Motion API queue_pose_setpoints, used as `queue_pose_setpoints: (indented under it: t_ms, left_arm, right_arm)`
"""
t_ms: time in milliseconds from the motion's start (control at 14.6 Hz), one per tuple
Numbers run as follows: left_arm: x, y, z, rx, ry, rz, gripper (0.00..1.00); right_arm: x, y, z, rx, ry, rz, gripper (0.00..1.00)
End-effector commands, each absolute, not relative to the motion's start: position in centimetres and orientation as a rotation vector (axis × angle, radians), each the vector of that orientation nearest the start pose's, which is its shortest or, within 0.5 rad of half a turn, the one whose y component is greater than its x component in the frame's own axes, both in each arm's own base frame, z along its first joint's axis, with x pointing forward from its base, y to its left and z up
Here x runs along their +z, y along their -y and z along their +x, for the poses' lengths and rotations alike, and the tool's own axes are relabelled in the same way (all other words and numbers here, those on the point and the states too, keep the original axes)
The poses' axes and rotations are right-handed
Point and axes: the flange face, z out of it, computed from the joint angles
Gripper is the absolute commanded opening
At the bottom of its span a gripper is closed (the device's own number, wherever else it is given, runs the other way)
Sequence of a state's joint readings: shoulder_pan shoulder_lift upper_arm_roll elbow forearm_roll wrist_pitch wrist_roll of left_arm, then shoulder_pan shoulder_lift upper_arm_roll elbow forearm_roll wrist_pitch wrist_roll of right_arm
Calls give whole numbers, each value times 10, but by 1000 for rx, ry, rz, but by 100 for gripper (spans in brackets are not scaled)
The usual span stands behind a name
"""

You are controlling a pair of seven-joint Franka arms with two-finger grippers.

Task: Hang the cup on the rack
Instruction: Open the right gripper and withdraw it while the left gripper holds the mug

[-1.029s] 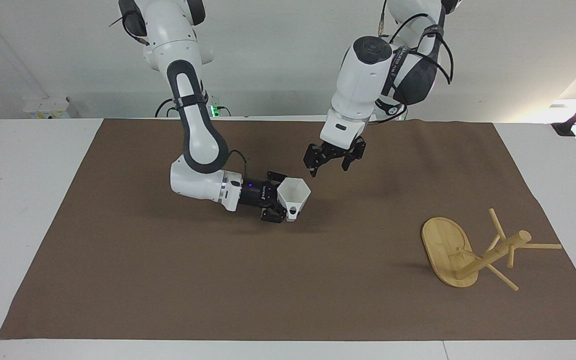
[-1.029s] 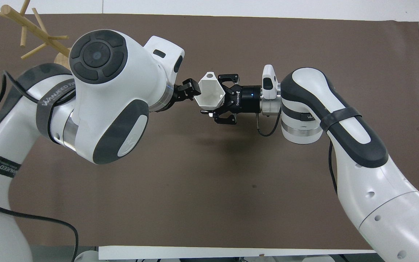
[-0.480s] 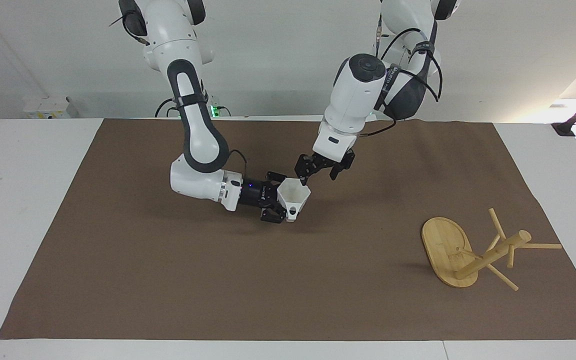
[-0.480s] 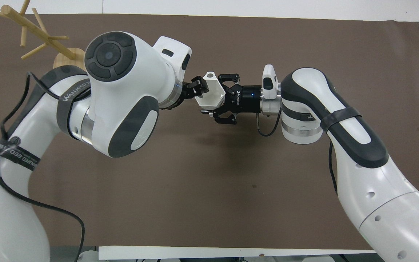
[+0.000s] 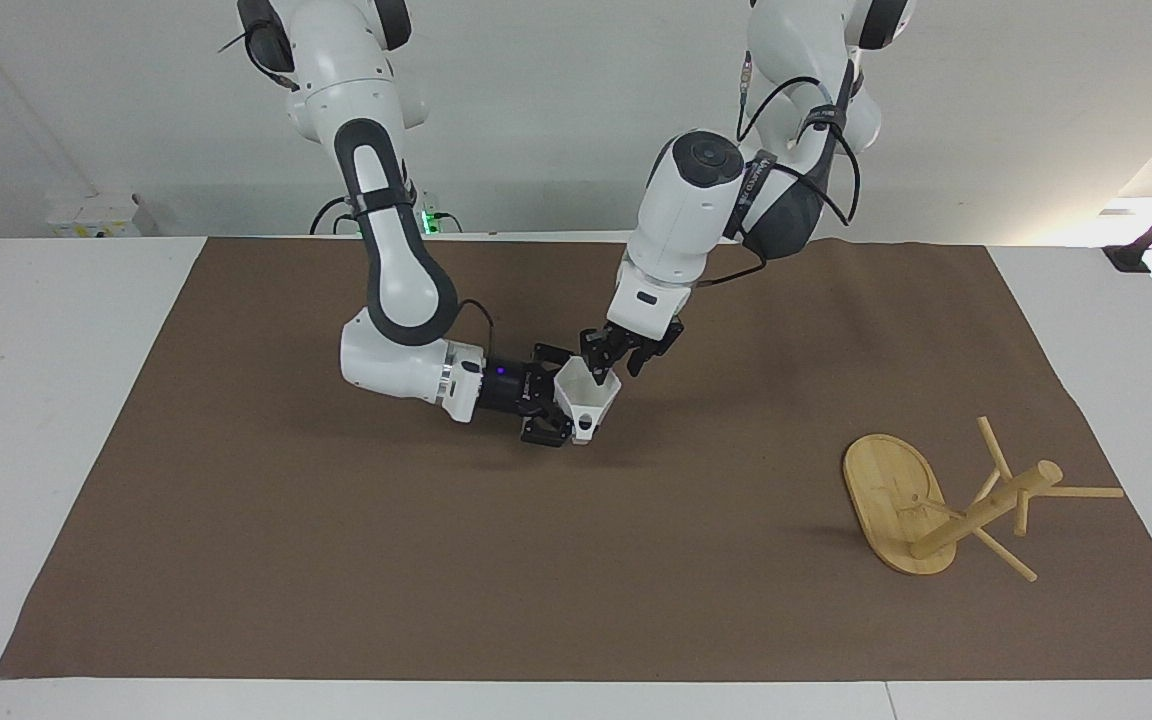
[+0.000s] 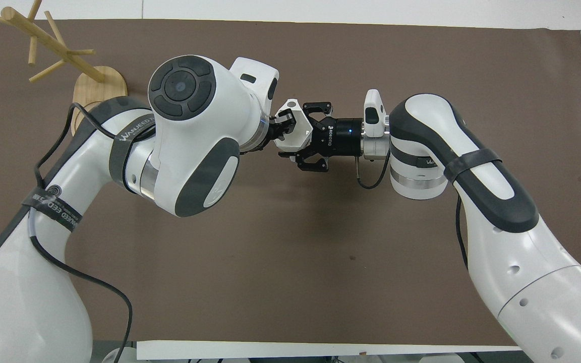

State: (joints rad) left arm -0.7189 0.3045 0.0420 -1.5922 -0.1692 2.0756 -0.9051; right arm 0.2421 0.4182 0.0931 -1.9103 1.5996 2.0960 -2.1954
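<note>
Above the brown mat's (image 5: 336, 560) middle: white cup (image 5: 588, 394) clamped from the side by the right gripper (image 5: 554, 402), mouth upward. At the cup's rim, at its 12 o'clock in the facing view: left gripper (image 5: 608, 369), one finger inside, grip impossible to tell. At the cup's 4 o'clock: bamboo rack (image 5: 946, 500), toward the left arm's end.

right gripper (image 5: 558, 402) shut on cup (image 5: 588, 394), holding it just above the brown mat (image 5: 336, 560); left gripper (image 5: 604, 372) down at the cup's rim, one finger inside; rack (image 5: 936, 505) on its side toward the left arm's end of the desk (image 5: 36, 400), well apart
</note>
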Motion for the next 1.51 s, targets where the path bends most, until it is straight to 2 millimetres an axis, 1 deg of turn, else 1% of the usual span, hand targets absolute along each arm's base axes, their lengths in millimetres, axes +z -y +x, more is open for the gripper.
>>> queue_pose_setpoints:
  t_ms: [0, 206, 274, 343, 411, 480, 617, 686, 754, 823, 1029, 1097, 1166, 1303, 1371, 1440]
  left_arm:
    - [480, 432, 518, -74, 538, -3353, 0]
    - [480, 435, 519, -99, 541, -3368, 0]
    - [481, 435, 519, -100, 541, -3368, 0]
    - [480, 436, 518, -96, 535, -3368, 0]
    - [481, 436, 518, -97, 540, -3367, 0]
    - [483, 436, 518, -102, 536, -3369, 0]
    - [485, 437, 517, -108, 520, -3359, 0]
    - [484, 435, 518, -115, 521, -3352, 0]
    - [485, 432, 521, -131, 516, -3347, 0]
    - [487, 426, 526, -154, 514, -3339, 0]
    - [503, 406, 539, -216, 479, -3336, 0]
    - [510, 394, 541, -217, 487, -3313, 0]
    - [513, 378, 548, -208, 512, -3291, 0]
    - [524, 335, 569, -226, 608, -3274, 0]
    - [534, 308, 578, -252, 646, -3271, 0]
    - [542, 281, 583, -272, 667, -3266, 0]
  right_arm:
    - [304, -251, 585, -1061, 1266, -1557, 38]
    - [304, -250, 585, -1063, 1268, -1564, 39]
    - [304, -250, 586, -1063, 1266, -1564, 41]
    - [304, -251, 585, -1062, 1268, -1563, 49]
    - [304, -250, 586, -1063, 1264, -1565, 89]
    - [304, -248, 587, -1063, 1262, -1568, 100]
    - [304, -242, 589, -1069, 1261, -1564, 100]
    - [305, -231, 592, -1077, 1264, -1565, 100]
    - [306, -218, 596, -1083, 1255, -1554, 100]
    - [307, -204, 598, -1065, 1282, -1526, 100]
    - [304, -146, 602, -998, 1368, -1498, 100]
    - [305, -126, 603, -981, 1382, -1495, 100]
    - [305, -103, 605, -965, 1390, -1501, 100]
    - [315, -62, 605, -906, 1468, -1509, 100]
    - [335, -39, 603, -866, 1516, -1556, 100]
    - [358, -16, 598, -783, 1565, -1628, 100]
